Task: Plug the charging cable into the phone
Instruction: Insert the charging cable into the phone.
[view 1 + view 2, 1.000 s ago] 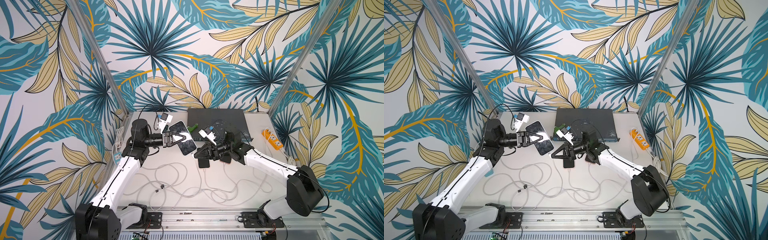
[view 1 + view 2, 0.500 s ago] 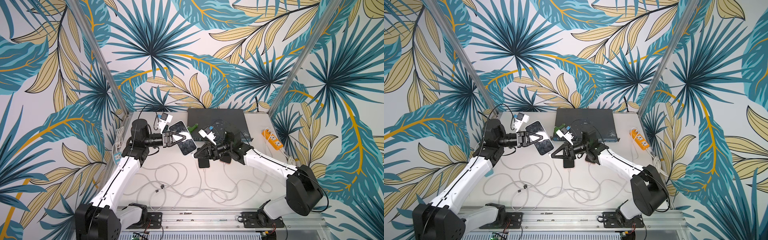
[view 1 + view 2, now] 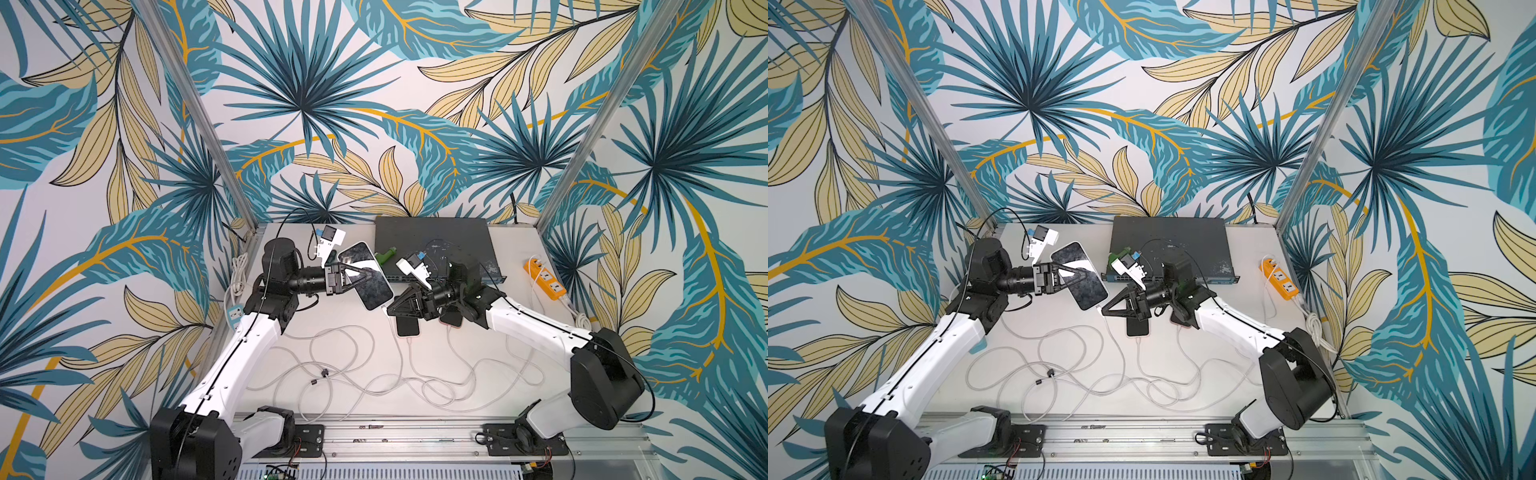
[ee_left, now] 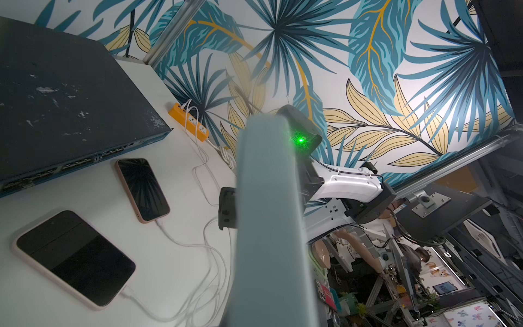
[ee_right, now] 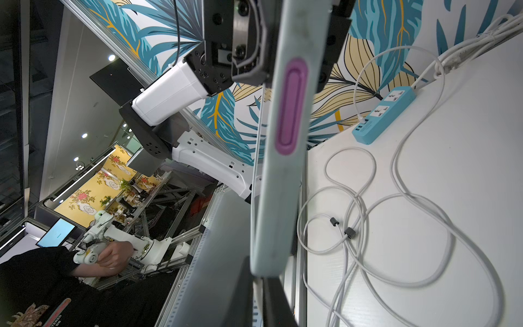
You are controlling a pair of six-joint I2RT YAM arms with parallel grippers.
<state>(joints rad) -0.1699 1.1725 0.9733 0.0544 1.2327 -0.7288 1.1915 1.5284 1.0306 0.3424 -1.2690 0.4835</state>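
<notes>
Overhead, in both top views, the left tool [image 3: 369,276] [image 3: 1083,272] was clenched on the phone [image 3: 374,293] [image 3: 1089,293]. It gripped the phone across the middle and held it clear of the bench [image 3: 345,318], tilted, screen up, a little left of frame centre. The phone's lower end pointed toward the right tool [image 3: 391,309] [image 3: 1105,311], which sat just beside that end with its jaws drawn together. That tool appeared to pinch the plug of the charging cable [image 3: 1111,336], though the plug itself was too small to make out. The white cord ran from there down the frame into loose loops on the bench. In the right wrist view the phone's pale case edge filled the centre, showing a purple side button. In the left wrist view a pink-cased phone [image 4: 141,189] and a larger phone [image 4: 73,254] lay flat on the bench, each with a white cord plugged in, near a dark network switch [image 3: 432,245]. An orange power strip [image 3: 546,280] lay at the bench's right edge.
</notes>
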